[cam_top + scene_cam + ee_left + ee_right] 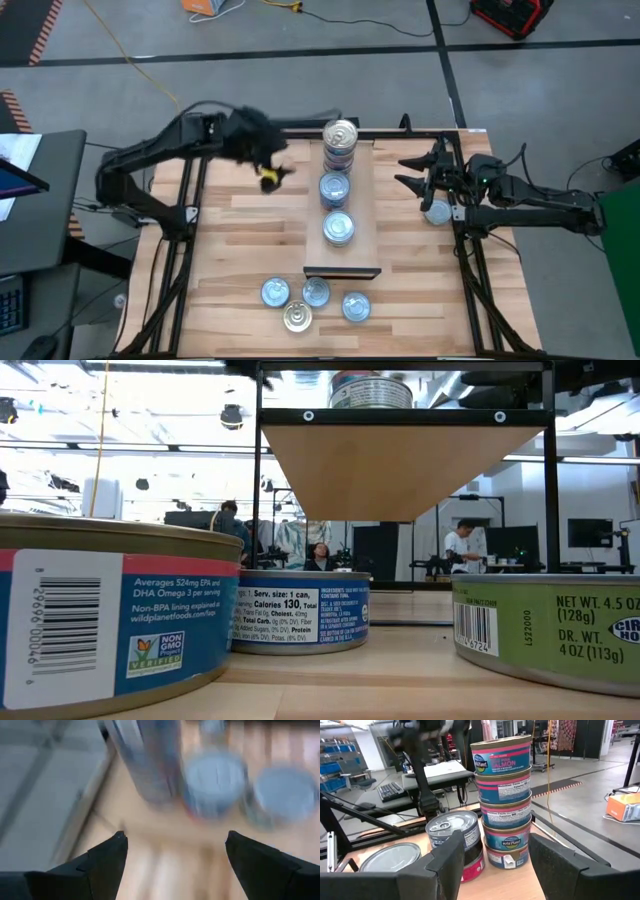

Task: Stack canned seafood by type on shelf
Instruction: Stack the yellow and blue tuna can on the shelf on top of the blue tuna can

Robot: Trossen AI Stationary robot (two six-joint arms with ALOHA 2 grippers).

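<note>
The shelf [360,200] runs down the table's middle. At its far end stands a stack of several pink-and-blue salmon tins [340,140] [502,785]. Nearer on it stand a two-tin stack [334,188] [454,837] and a single tin [338,228]. Several loose tins [312,302] lie on the table by the near edge, large in the low view [300,610]. My left gripper [272,165] [175,840] hovers open and empty left of the shelf's far end. My right gripper [404,171] [495,840] stands open to the right of the shelf, pointing level at the tall stack, apart from it.
One more tin [437,212] lies on the table under my right arm. The shelf is raised on a black frame [400,417]. Bare tabletop lies left of the shelf [250,230] and at the near right [430,290]. People sit in the room behind.
</note>
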